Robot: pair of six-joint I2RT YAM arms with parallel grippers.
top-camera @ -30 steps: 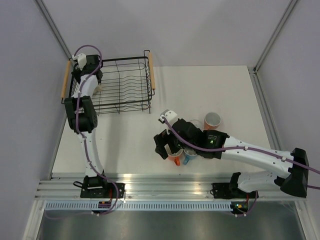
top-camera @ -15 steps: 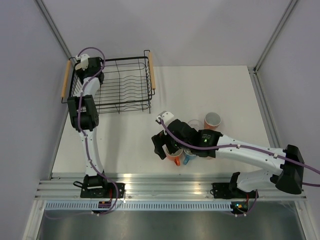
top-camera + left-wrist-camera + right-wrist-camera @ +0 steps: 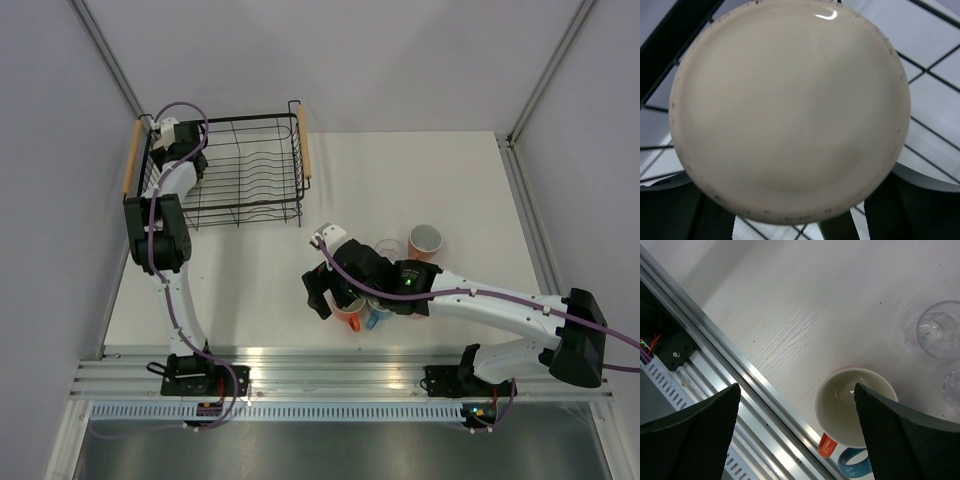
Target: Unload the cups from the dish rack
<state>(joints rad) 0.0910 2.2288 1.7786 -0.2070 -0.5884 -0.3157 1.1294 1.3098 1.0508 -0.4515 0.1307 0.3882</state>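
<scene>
The black wire dish rack (image 3: pixel 245 175) stands at the far left of the table. My left gripper (image 3: pixel 170 137) is over its far left corner. In the left wrist view the round base of the larger cream mug (image 3: pixel 790 110) fills the frame between my dark fingers (image 3: pixel 675 212), with rack wires (image 3: pixel 932 100) behind it. My right gripper (image 3: pixel 328 292) is open and empty just above the orange mug (image 3: pixel 350 314), which stands upright on the table with its white inside showing (image 3: pixel 855 407). A blue mug (image 3: pixel 378 316), a clear tumbler (image 3: pixel 390 249) and a pink-red cup (image 3: pixel 425 240) stand beside it.
The rack has a wooden bar handle on each side (image 3: pixel 130 160) (image 3: pixel 305 145). A metal rail (image 3: pixel 740 390) runs along the table's near edge just left of the orange mug. The clear tumbler (image 3: pixel 938 330) also shows in the right wrist view.
My left arm has stayed over the rack's far left corner, and the cream mug no longer shows beside it from above. My right gripper has barely moved.
</scene>
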